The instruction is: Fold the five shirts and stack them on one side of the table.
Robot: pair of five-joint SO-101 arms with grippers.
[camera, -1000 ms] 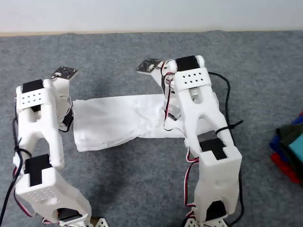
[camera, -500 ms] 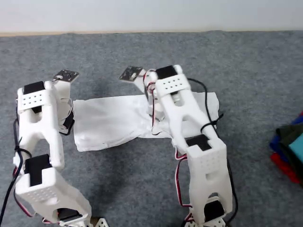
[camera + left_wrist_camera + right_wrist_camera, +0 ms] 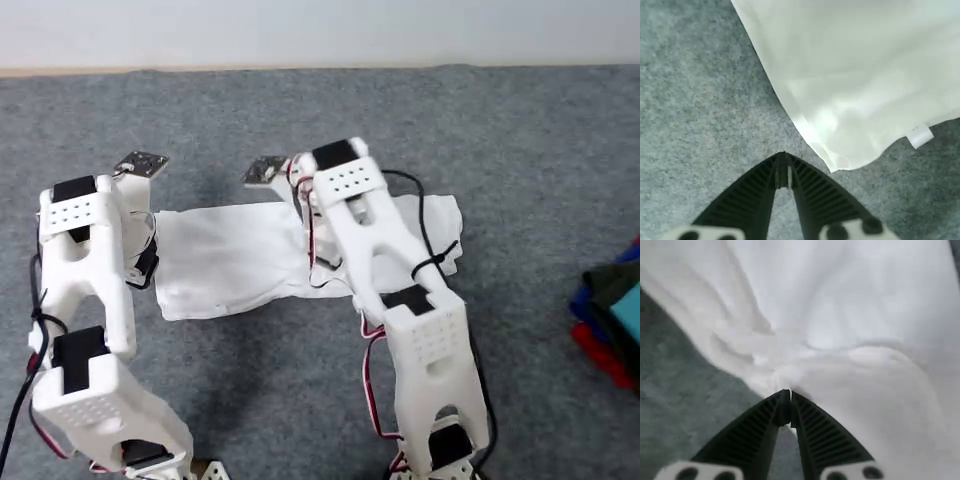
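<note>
At the frame's right edge your stack of shirts (image 3: 612, 315) looks done; the white shirt (image 3: 230, 255), mid-frame, is half folded. Your right gripper (image 3: 785, 392) pinches its cloth; your left gripper (image 3: 782, 162) sits closed, empty.

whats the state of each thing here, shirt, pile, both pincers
shirt: spread on the table, bunched near its middle
right pincer: shut on shirt at the bunched part
left pincer: shut, empty, just off the shirt's corner
pile: stacked at the table's edge

Shirt stack (image 3: 610, 315) (multicoloured) half off-frame
</note>
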